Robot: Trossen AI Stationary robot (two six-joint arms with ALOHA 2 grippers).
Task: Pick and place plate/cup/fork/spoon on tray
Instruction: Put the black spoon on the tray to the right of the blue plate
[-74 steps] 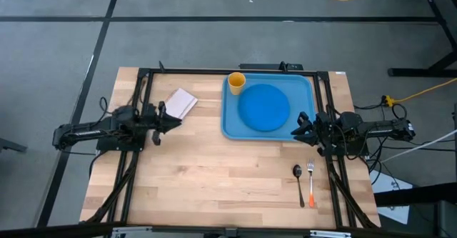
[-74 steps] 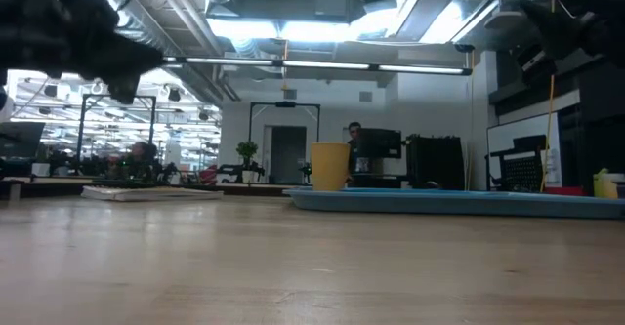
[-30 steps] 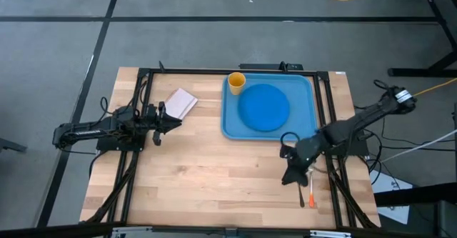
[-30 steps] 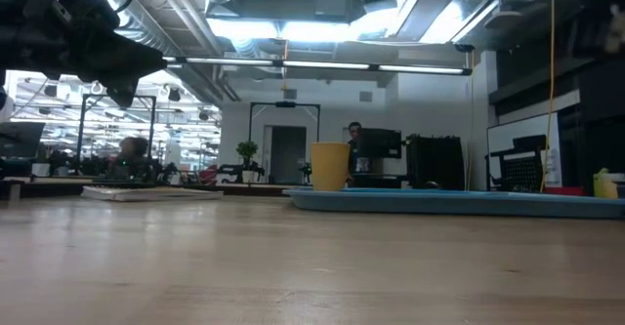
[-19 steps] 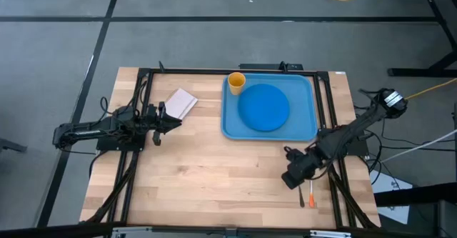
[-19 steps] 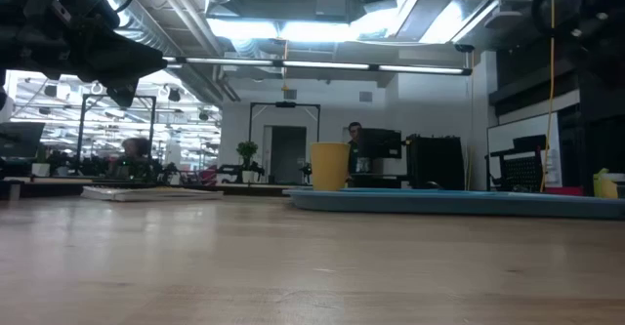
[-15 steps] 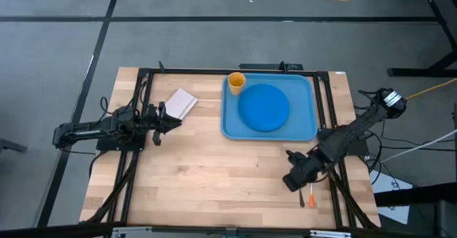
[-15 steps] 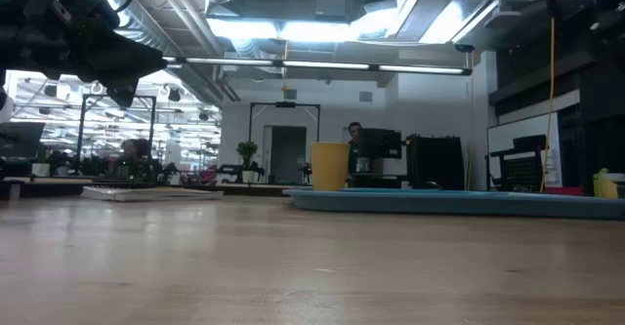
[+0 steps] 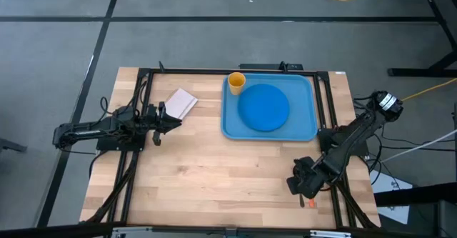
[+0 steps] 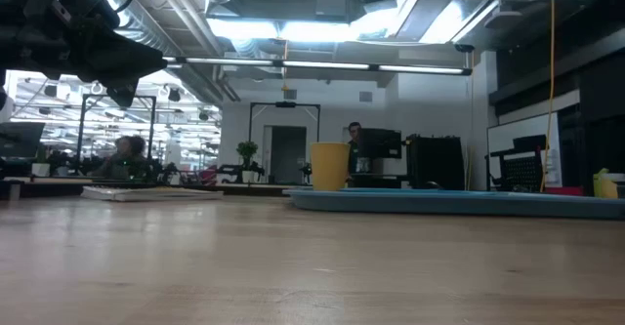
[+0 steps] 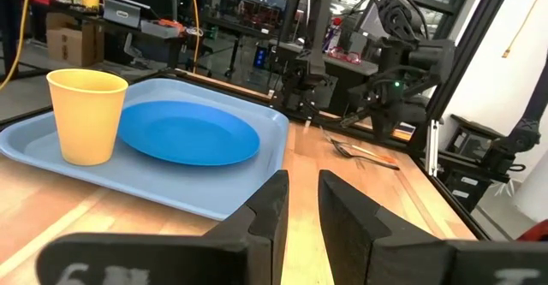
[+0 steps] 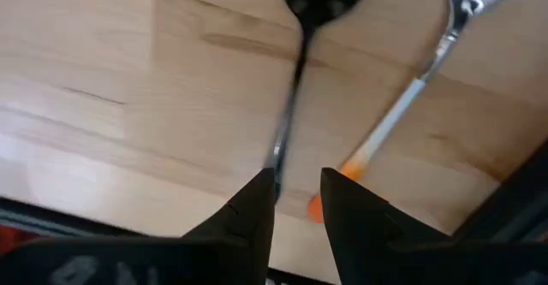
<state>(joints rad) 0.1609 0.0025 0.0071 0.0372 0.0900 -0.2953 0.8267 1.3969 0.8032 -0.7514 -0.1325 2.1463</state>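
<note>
Descent of the right gripper (image 12: 296,201) over the spoon (image 12: 301,54) is what has changed: earlier it was parked beside the tray (image 9: 308,132), and it is now lowered above the cutlery at the near right of the table (image 9: 207,174). Its jaws are narrowly parted above the handle ends of the spoon and fork, nothing gripped yet; a grasp is judged imminent. The fork (image 12: 411,97) lies just beside. The plate (image 9: 263,106) and cup (image 9: 236,81) are already seated in the tray. The left gripper (image 11: 301,204) is unmoved, jaws narrow and empty.

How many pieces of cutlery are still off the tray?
2. The spoon and fork lie side by side on the table, under the right gripper; the high view hides most of both.
</note>
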